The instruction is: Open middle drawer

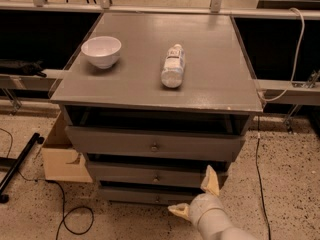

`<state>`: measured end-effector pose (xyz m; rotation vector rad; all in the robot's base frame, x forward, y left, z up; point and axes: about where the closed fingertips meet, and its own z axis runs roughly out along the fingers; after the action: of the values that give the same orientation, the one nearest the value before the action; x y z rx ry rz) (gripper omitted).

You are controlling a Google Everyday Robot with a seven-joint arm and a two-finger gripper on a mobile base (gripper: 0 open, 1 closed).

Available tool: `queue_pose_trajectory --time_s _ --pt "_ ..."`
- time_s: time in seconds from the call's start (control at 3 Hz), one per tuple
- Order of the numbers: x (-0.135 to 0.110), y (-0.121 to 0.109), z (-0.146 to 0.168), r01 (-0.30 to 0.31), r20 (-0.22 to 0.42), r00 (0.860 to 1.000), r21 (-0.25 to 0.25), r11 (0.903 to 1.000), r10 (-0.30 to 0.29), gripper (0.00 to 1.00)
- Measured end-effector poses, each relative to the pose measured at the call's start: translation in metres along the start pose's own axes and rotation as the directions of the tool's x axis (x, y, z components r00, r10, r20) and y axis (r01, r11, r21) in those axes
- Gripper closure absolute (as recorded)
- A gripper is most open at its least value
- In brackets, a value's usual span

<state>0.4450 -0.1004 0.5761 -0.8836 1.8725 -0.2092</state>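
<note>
The middle drawer (125, 174) is the mid-sized grey front of three in a grey cabinet, with a small round metal knob (156, 178) at its centre. Its front sits about in line with the other fronts. My gripper (195, 196) is low at the front right of the cabinet, open and empty. One tan finger (211, 180) points up against the middle drawer's right end. The other finger (179, 211) lies in front of the bottom drawer (130, 196). The gripper is to the right of the knob and below it, apart from it.
On the cabinet top (210, 79) stand a white bowl (101, 51) and a plastic bottle (173, 65) lying on its side. The top drawer (110, 141) is widest. A cardboard box (60, 156) sits at the cabinet's left. Cables (75, 219) lie on the speckled floor.
</note>
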Motion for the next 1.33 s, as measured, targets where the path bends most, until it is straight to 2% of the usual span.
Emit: queue_pose_trajectory --time_s 0.33,0.67,1.0,1.33 --pt "-0.001 -0.010 0.008 0.136 -0.051 0.990 0.073 0.9880 -0.132 0.00" --pt "-0.001 -0.010 0.008 0.136 -0.051 0.990 0.072 0.9881 -0.133 0.00" --pt "0.025 0.035 0.003 0.139 -0.095 0.986 -0.003 0.9903 -0.139 0.00" --pt "0.044 0.059 -0.001 0.119 -0.134 0.983 -0.050 0.9916 -0.125 0.00"
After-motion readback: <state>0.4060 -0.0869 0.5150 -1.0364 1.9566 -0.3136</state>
